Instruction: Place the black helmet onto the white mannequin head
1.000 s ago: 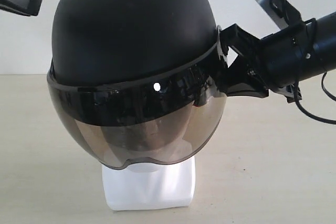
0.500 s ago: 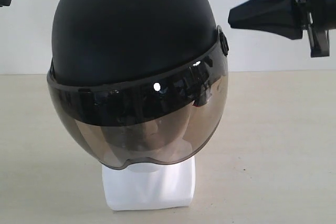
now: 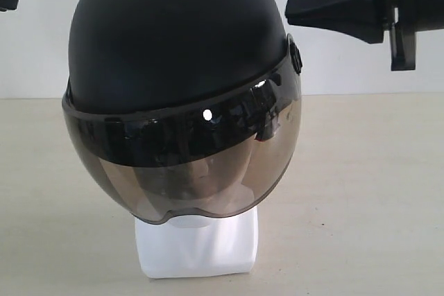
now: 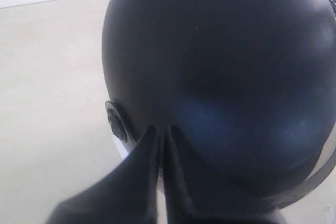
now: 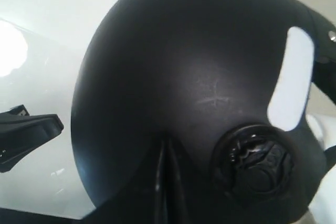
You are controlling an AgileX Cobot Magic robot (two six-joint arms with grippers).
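At the far left, left pincer point(image 4: 160, 128) pressed together, in the middle black helmet point(image 3: 173, 39) seated on white mannequin head point(image 3: 198, 247), base on the counter point(image 3: 361, 192), upper right, right pincer point(image 3: 291, 9) pressed together, both apart from the helmet.

The black helmet point(image 3: 173, 39) sits on the white mannequin head point(image 3: 198, 247). The right gripper point(image 3: 290, 10) hangs just beside it, jaws together

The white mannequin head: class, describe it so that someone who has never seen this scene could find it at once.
On the beige table, find the large black helmet with the smoky visor. Directly beneath it, the white mannequin head shows mainly as a squarish base. It is the only white object on the table.
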